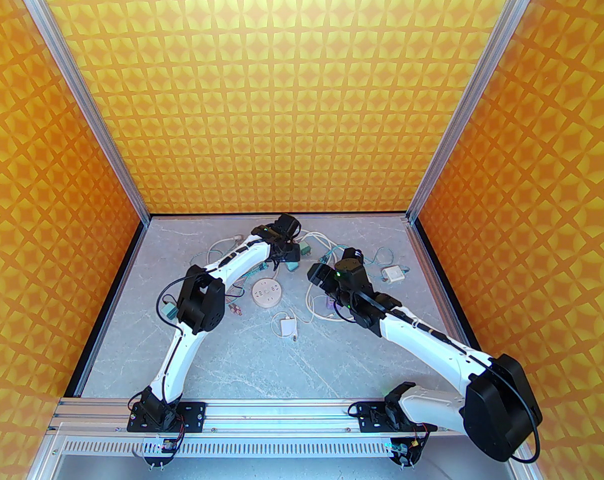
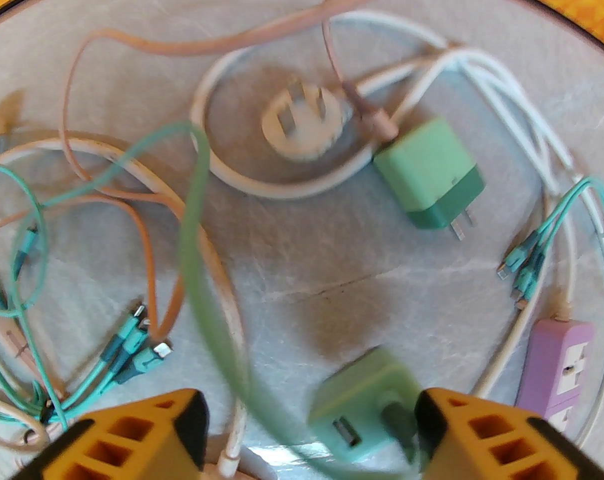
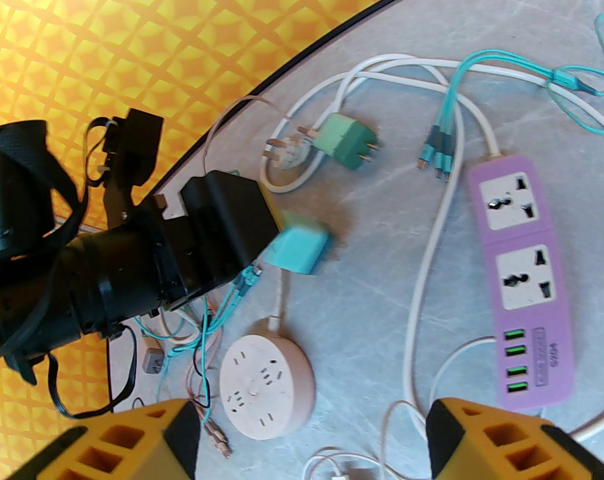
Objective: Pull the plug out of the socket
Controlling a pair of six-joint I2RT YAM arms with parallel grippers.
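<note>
The left jaws and right jaws are spread wide, empty. The green plug (image 2: 362,403) near the purple strip (image 2: 542,363) could be knocked by them.

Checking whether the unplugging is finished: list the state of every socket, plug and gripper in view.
left gripper: open
right gripper: open, empty
purple power strip: both sockets empty
round pink socket: nothing plugged in
pale teal charger: unplugged, between the left gripper's open fingers
green charger: unplugged, lying loose, prongs bare
white plug: unplugged, prongs up
</note>
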